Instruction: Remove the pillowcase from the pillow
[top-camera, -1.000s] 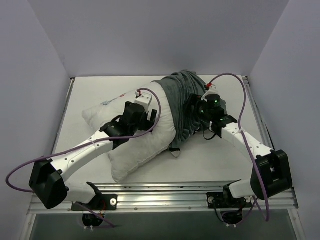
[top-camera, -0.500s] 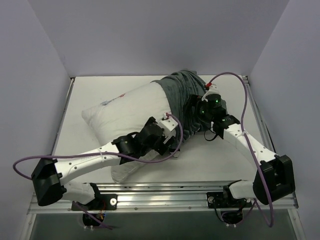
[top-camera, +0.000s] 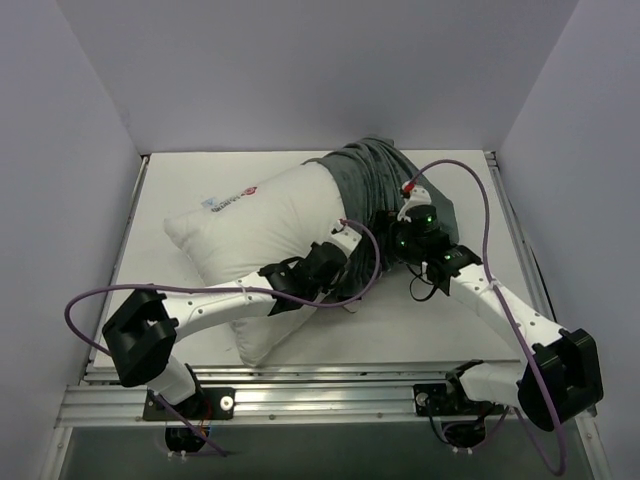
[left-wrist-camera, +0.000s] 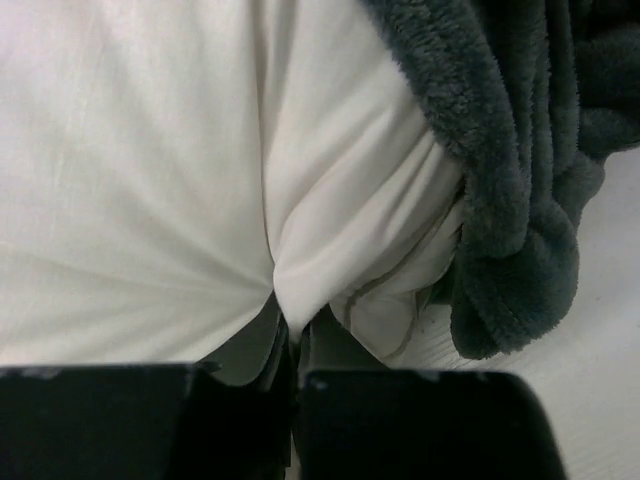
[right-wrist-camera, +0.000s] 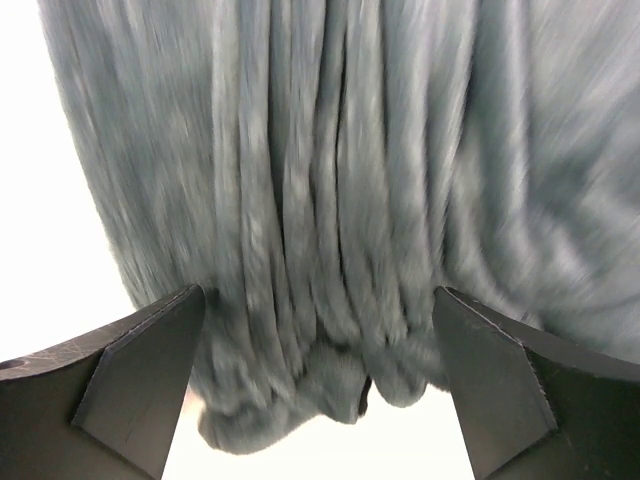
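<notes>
Top view, pillow (top-camera: 250, 225): white, lies slantwise on the table (top-camera: 180, 170) and stretches away to the left of the left jaws.
Top view, pillowcase (top-camera: 365, 185): grey cloth bunched over the pillow's far right end, between the two pairs of jaws and beyond them.
Top view, left gripper (top-camera: 342, 272): at the pillow's near edge, just beside the bunched hem.
Top view, right gripper (top-camera: 393, 240): at the pillowcase's right flank.
Left wrist, left gripper (left-wrist-camera: 293, 335): jaws pressed together, pinching a fold of white pillow (left-wrist-camera: 140, 170) cloth that puckers toward them.
Left wrist, pillowcase (left-wrist-camera: 520, 200): its fuzzy rolled edge hangs just right of the jaws, not in them.
Right wrist, right gripper (right-wrist-camera: 317, 300): jaws spread wide, clamping nothing.
Right wrist, pillowcase (right-wrist-camera: 330, 180): pleated folds fill the space ahead of and between the fingers (right-wrist-camera: 140, 370); I cannot tell whether they touch.
</notes>
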